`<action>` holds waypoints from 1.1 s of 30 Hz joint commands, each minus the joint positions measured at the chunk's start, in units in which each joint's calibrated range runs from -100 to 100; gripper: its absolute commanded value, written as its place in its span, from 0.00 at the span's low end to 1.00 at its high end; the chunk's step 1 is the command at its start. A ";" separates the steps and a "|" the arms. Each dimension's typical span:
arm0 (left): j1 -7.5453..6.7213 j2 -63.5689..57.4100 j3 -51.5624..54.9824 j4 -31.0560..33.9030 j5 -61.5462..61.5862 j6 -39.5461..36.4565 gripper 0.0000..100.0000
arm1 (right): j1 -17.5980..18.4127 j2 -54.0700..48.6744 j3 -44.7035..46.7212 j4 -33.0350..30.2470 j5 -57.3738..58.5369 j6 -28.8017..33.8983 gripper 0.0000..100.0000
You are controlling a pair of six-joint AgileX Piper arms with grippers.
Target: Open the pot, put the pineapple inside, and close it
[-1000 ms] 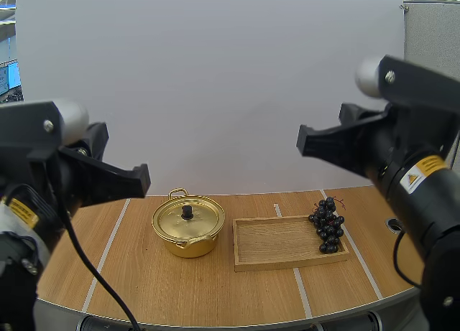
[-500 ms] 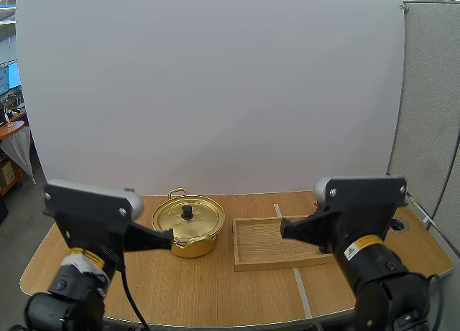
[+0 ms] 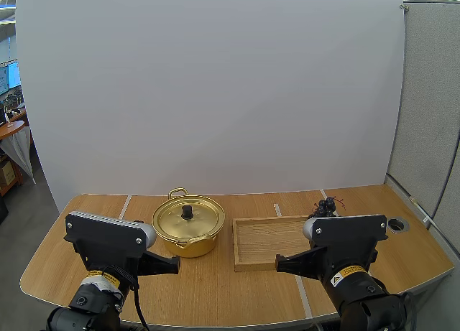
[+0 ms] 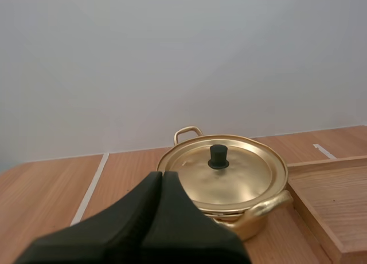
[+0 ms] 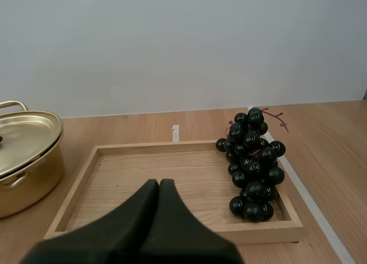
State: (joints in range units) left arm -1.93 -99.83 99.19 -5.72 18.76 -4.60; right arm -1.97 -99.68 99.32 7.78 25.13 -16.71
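— While the lid (image 4: 221,173) is sitting on the pot (image 4: 252,224), where is the pot lying?
— Just ahead of the left gripper (image 4: 162,174), whose fingers are pressing together as one dark wedge, gripping nothing.
— And the fruit?
— A bunch of grapes (image 5: 252,164) is lying in the wooden tray (image 5: 132,181), ahead of the right gripper (image 5: 159,182) and off to its right; those fingers are likewise lying closed and empty. Both pot and tray are resting on the table (image 3: 215,288).
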 commanded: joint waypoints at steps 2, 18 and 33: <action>0.96 -0.17 0.81 0.19 2.94 -4.59 0.00 | -0.22 -0.32 0.68 0.10 5.04 -0.45 0.00; 1.25 -0.17 0.81 0.19 12.02 -5.97 0.00 | -0.22 -0.32 0.68 0.02 6.57 -1.79 0.00; 1.25 -0.17 0.81 0.19 10.57 -5.97 0.00 | -0.22 -0.32 0.68 0.02 6.40 -1.81 0.00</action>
State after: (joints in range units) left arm -0.73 -99.83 99.94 -5.72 31.21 -9.91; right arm -1.97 -99.68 99.87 7.78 31.80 -17.95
